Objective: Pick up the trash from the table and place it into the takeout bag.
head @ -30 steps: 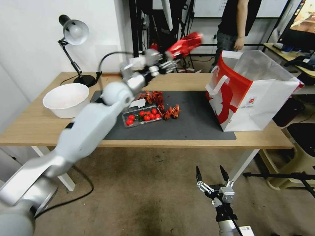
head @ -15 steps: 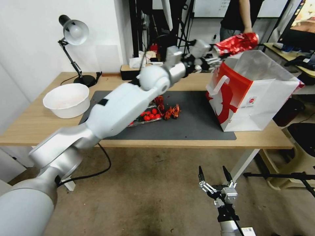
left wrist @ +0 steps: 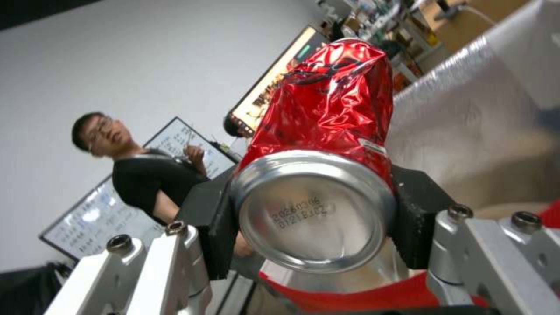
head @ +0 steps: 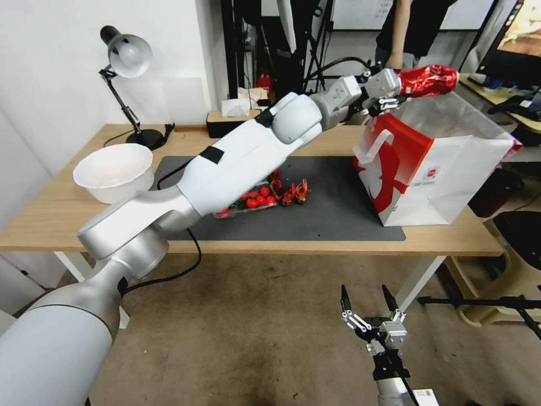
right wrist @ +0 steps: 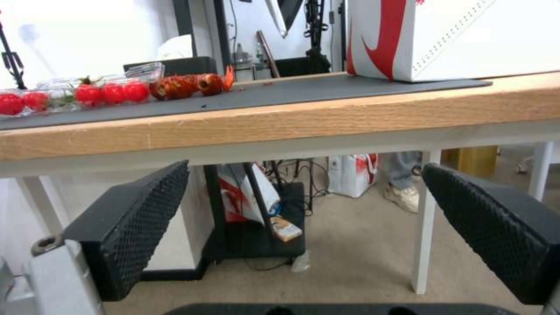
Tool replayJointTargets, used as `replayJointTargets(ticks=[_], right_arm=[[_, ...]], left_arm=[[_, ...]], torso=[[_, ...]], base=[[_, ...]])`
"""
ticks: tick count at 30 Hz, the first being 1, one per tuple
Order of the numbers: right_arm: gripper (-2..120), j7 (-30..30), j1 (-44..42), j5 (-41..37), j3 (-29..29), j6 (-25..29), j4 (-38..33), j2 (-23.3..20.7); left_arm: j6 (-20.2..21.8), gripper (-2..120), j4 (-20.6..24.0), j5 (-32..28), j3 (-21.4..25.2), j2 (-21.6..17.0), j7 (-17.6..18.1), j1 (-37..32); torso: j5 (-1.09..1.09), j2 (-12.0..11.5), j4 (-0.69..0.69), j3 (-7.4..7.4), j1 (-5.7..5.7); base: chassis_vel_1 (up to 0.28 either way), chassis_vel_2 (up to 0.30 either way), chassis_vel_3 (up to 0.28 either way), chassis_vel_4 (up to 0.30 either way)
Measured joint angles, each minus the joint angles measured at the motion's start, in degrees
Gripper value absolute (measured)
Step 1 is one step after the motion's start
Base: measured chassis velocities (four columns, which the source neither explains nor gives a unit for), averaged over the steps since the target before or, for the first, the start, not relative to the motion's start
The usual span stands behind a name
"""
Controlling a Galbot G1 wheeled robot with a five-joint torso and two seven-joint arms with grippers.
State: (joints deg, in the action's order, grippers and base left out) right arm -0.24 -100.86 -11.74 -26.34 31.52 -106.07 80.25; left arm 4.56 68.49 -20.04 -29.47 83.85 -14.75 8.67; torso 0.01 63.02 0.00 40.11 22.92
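Light-wood table (head: 67, 225) with dark mat, takeout bag (head: 428, 169) standing at its right end; left gripper (head: 394, 93) stretched above the bag's open mouth, clenched on crushed red can (head: 428, 80); best let go once squarely over the silvery lining, clear of the loop handle (head: 378, 145); crayfish shells (head: 296, 193), tomato tray (head: 248, 203), white bowl (head: 112, 169) waiting on the table; right gripper (head: 366, 299) parked low, spread open.

Left wrist: can (left wrist: 327, 131) pinched at its base between black pads (left wrist: 417, 218), lining beyond.

Right wrist: table edge (right wrist: 292, 118) overhead, pads (right wrist: 146, 218) apart, gripping nothing.
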Motion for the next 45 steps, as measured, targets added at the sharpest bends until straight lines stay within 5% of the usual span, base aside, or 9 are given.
replayJointTargets(ticks=[4,18,26,35,41,45], right_arm=[[100,0.0,0.2,-0.2,-0.1,0.0,0.3,-0.1],[100,0.0,0.5,-0.2,0.1,0.1,0.8,0.0],[100,0.0,0.5,-0.2,0.3,0.1,0.8,0.2],[100,-0.2,0.2,-0.1,0.5,0.2,0.6,0.0],[100,-0.2,-0.1,0.0,0.7,0.2,0.1,-0.3],[100,-0.3,-0.2,0.1,0.9,0.3,-0.2,-0.2]], left_arm=[[-4.0,51,-2.3,6.4,-1.4,0.3,-1.9,1.1],[-4.7,97,-1.7,4.6,-1.4,-0.5,-1.4,0.4],[-2.9,100,2.0,1.5,0.6,-3.8,0.3,-2.3],[6.2,100,14.0,-7.0,9.0,-12.2,6.7,-13.2],[11.6,100,21.9,-9.9,16.6,-16.7,16.8,-23.6],[12.1,100,27.0,-10.1,22.6,-18.8,19.2,-31.3]], torso=[[0.0,0.0,0.01,0.0,0.0],[-0.01,0.0,-0.01,0.0,0.0],[-0.01,0.0,-0.01,0.0,0.0],[-0.02,0.0,0.0,0.0,0.0],[-0.03,0.0,0.02,0.0,0.0],[-0.02,0.0,0.0,-0.01,0.0]], base=[[0.0,0.0,0.0,0.0],[0.0,0.0,0.0,0.0],[0.0,0.0,0.0,0.0],[0.0,0.0,0.0,0.0],[0.0,0.0,0.0,0.0],[0.0,0.0,0.0,0.0]])
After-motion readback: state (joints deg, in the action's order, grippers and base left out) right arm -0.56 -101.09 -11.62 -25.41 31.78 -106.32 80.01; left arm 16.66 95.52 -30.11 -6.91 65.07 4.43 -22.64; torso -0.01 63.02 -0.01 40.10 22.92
